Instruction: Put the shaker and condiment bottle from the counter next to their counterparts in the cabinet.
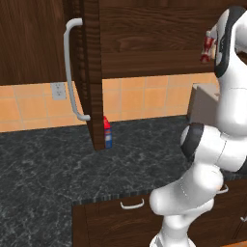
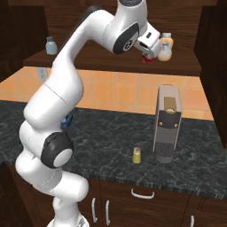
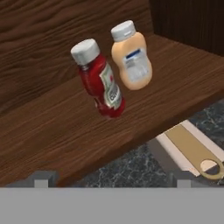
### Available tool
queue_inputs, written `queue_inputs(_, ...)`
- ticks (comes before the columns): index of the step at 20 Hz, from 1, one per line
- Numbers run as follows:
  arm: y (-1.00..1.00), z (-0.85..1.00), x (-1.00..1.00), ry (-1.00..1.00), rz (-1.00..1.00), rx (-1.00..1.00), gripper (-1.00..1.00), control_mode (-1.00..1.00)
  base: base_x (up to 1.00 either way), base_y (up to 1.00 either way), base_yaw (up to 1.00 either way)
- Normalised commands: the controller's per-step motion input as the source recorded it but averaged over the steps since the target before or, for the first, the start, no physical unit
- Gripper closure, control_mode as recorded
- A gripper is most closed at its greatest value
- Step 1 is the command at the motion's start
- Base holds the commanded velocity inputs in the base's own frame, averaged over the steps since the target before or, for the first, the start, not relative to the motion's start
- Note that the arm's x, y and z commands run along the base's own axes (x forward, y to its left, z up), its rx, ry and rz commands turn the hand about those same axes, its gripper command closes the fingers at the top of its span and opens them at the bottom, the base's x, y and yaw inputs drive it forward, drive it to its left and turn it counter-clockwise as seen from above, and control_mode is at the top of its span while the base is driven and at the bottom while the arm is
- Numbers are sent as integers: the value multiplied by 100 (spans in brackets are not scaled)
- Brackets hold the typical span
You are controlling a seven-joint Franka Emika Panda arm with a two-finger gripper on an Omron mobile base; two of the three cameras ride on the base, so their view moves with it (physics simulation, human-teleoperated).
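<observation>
Hand view | condiment bottle (image 3: 101, 85): red, white cap, pale label, tilted

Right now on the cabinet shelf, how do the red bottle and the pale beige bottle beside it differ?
The red condiment bottle with a white cap is slimmer and more cylindrical; the pale beige bottle with a whitish cap is rounder and wider in the body. The red bottle's label is pale; the beige one's carries a blue mark. Both stand close together on the dark brown wooden shelf, similar in height.

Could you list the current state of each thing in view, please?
condiment bottle: upright on cabinet shelf, released, cap on
beige bottle: upright beside it, cap on
shaker: upright on the counter
cabinet: door open
gripper: open, holding nothing
</observation>
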Motion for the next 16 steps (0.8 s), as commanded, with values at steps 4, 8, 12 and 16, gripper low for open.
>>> queue_inputs(4,55,-30,-100,-1,0,-9,-100,-100,0,0,0)
queue_inputs(8,47,-33,-98,0,-5,-10,-100,-100,0,0,0)
queue_inputs(12,48,-65,-84,0,-10,-15,-100,-100,0,0,0)
queue_inputs(16,55,-84,-60,0,-17,-23,-100,-100,0,0,0)
